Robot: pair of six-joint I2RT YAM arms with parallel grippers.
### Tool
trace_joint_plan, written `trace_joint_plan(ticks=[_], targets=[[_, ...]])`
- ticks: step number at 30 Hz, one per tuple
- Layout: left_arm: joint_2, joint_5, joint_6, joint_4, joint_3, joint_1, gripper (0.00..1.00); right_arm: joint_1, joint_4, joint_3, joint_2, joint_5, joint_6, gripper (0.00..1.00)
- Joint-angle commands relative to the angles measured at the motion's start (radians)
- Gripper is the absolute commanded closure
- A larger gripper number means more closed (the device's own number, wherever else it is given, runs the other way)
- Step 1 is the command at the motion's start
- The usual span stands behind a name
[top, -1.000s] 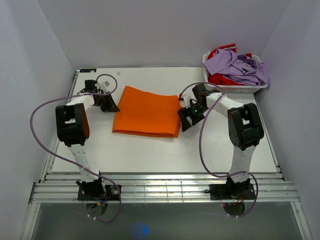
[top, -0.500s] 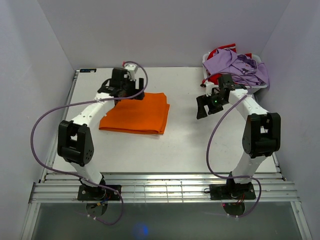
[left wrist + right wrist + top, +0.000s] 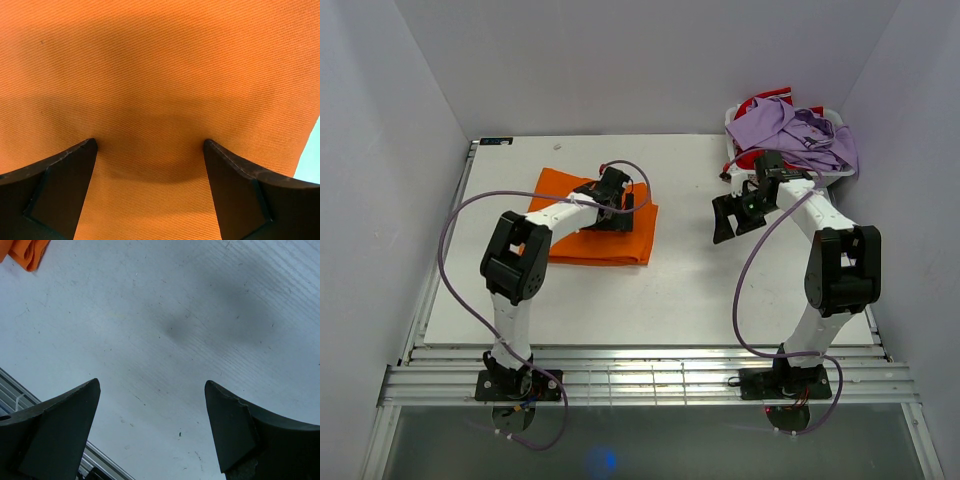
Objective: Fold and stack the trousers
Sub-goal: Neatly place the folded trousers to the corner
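Note:
The orange trousers [image 3: 588, 243] lie folded into a flat rectangle on the left half of the table. My left gripper [image 3: 614, 207] rests low over their right part. In the left wrist view the trousers [image 3: 160, 75] fill the frame, and the left gripper [image 3: 149, 145] is open with only flat cloth between its fingertips. My right gripper [image 3: 734, 216] is open above bare table to the right of the trousers. In the right wrist view it [image 3: 151, 385] holds nothing, and a corner of the trousers [image 3: 25, 252] shows at the top left.
A white basket [image 3: 790, 178] stands at the back right corner, holding a lilac shirt [image 3: 800, 130] over a red garment [image 3: 758, 105]. The white table [image 3: 670, 290] ends in aluminium rails [image 3: 650, 380] at the near edge.
The folded trousers have shifted left from the table's middle. My left gripper has opened and moved onto their right part. The right arm has drawn back towards the basket.

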Motion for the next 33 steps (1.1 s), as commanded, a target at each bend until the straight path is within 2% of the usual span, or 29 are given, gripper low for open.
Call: trace_joint_plan(ticks=[1,5,8,12,14,17,24,28,33], targets=[[0.141,-0.060,-0.032,-0.103,0.003,0.078,0.02,-0.008,-0.013,-0.009,-0.016,-0.012,-0.007,0.10],[0.221,-0.014,0.056,-0.092,0.102,0.231,0.02,-0.023,-0.010,-0.022,-0.013,-0.010,-0.021,0.10],[0.258,0.038,0.180,-0.066,0.158,0.315,0.02,-0.035,-0.012,-0.029,0.000,-0.012,-0.027,0.10],[0.308,0.114,0.341,-0.034,0.215,0.391,0.02,-0.045,-0.010,-0.027,0.012,-0.019,-0.028,0.10],[0.324,0.203,0.448,-0.014,0.231,0.429,0.02,-0.048,-0.010,-0.029,0.015,-0.019,-0.028,0.10],[0.362,0.219,0.534,-0.003,0.260,0.467,0.02,-0.049,-0.012,-0.027,0.015,-0.018,-0.031,0.10],[0.506,0.208,0.556,-0.046,0.506,0.512,0.02,-0.054,-0.013,-0.029,0.016,-0.007,-0.034,0.10],[0.563,0.200,0.548,-0.045,0.589,0.512,0.02,-0.054,-0.015,-0.030,0.016,-0.003,-0.030,0.10],[0.600,0.250,0.565,-0.040,0.616,0.573,0.02,-0.054,-0.028,-0.019,0.012,0.010,-0.034,0.10]])
